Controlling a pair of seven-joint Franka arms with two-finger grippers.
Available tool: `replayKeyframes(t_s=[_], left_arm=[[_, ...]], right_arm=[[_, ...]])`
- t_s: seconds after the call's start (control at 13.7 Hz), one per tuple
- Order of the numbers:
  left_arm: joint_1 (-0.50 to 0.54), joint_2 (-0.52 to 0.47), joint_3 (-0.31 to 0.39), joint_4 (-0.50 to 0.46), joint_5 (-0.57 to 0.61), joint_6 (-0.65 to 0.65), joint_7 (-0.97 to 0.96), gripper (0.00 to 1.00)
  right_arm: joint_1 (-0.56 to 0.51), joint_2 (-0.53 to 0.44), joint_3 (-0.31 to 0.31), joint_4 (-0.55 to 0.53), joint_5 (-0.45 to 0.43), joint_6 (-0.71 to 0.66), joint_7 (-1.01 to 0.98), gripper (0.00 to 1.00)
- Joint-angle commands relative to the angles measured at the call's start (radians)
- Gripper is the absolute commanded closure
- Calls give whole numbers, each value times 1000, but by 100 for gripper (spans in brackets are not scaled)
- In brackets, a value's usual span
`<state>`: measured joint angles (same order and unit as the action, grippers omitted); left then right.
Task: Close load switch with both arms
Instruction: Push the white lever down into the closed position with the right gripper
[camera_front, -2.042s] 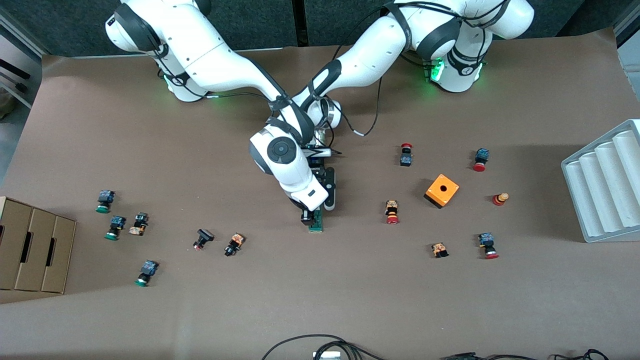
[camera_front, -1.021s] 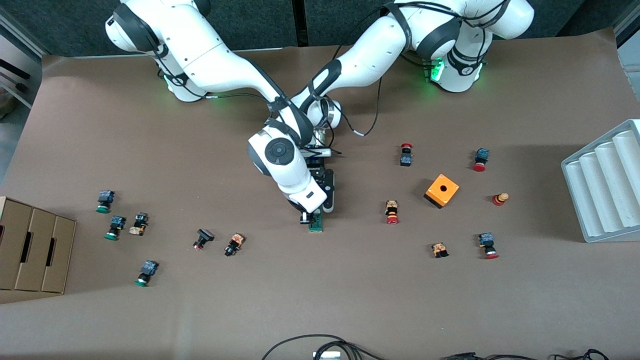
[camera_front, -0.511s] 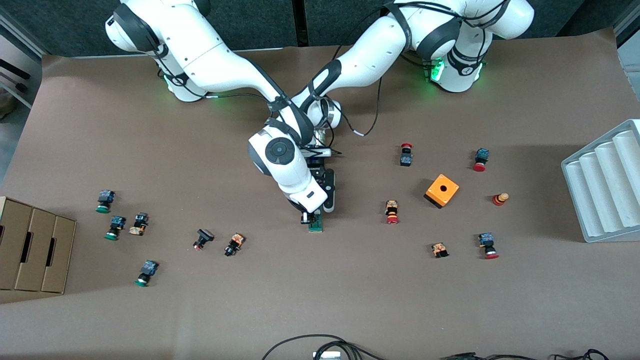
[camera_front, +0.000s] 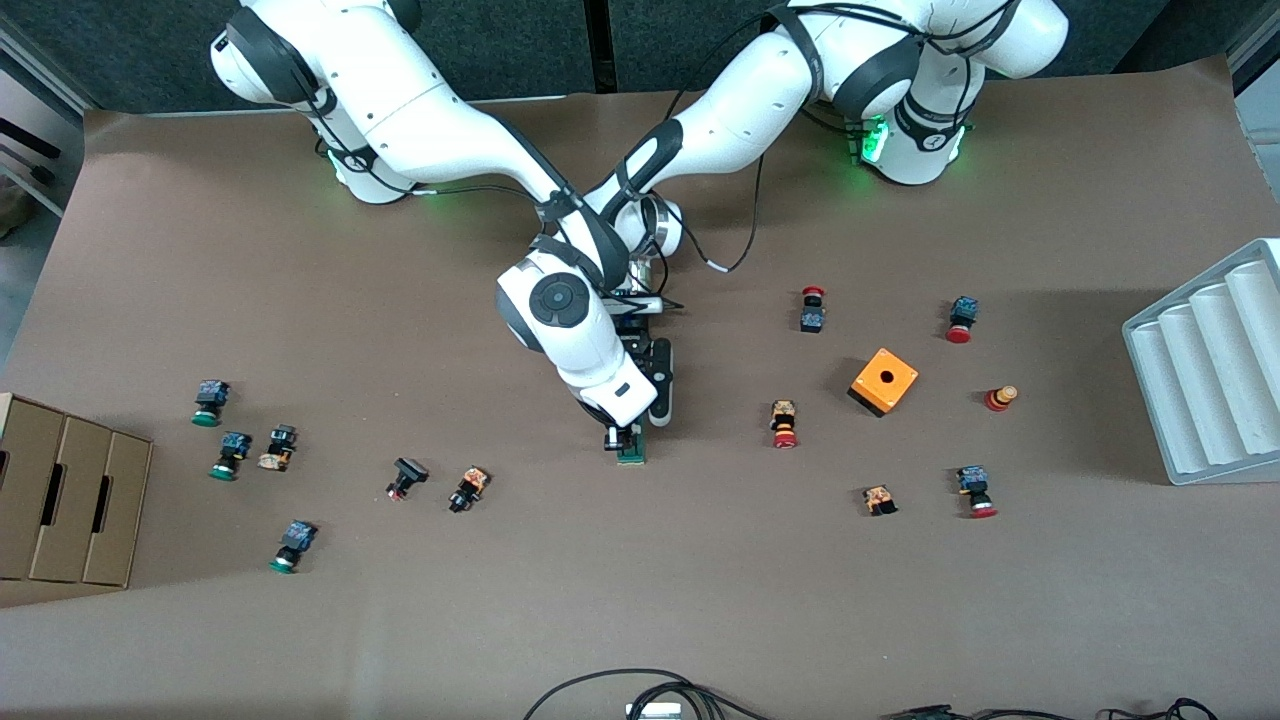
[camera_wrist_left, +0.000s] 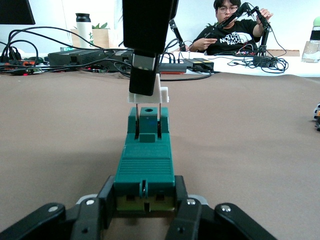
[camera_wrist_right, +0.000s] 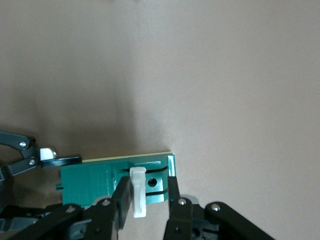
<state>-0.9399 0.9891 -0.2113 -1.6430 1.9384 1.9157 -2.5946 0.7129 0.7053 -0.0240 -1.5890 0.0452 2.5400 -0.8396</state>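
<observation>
The load switch (camera_front: 631, 450), a narrow dark-green block, lies mid-table and also shows in the left wrist view (camera_wrist_left: 145, 167). My left gripper (camera_wrist_left: 144, 197) is shut on the end of it that lies farther from the front camera; in the front view this gripper (camera_front: 643, 418) is largely under the right hand. My right gripper (camera_wrist_right: 148, 186) reaches down over the switch's other end (camera_wrist_right: 112, 180). Its jaws straddle the upright white end piece (camera_wrist_right: 138, 192). One finger (camera_wrist_right: 121, 192) lies against that piece and the other finger (camera_wrist_right: 174, 195) stands off with a gap. From the front, the right gripper (camera_front: 620, 437) hides most of the switch.
Several push buttons lie scattered toward both ends of the table. An orange box with a hole (camera_front: 884, 381) and a white ribbed tray (camera_front: 1205, 370) are toward the left arm's end. Cardboard boxes (camera_front: 70, 500) sit at the right arm's end. Cables (camera_front: 640, 692) lie at the near edge.
The right hand has shifted slightly over the switch's white end and its jaws have drawn closer together. The left gripper and the switch have stayed put.
</observation>
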Motion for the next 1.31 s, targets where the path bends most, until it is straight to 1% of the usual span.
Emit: replayKeyframes(t_s=[0.0, 0.73, 1.02, 1.24], left_arm=[[-7, 39, 6, 26, 11, 14, -13, 57], [-7, 39, 7, 26, 13, 14, -15, 57], [-7, 39, 6, 26, 13, 14, -16, 57], [-7, 39, 6, 26, 13, 14, -16, 57]], right_arm=[[-12, 5, 6, 7, -8, 34, 7, 64], [-13, 31, 4, 23, -11, 45, 7, 66], [-15, 48, 4, 23, -10, 74, 8, 67], [-21, 54, 4, 38, -10, 86, 8, 70]])
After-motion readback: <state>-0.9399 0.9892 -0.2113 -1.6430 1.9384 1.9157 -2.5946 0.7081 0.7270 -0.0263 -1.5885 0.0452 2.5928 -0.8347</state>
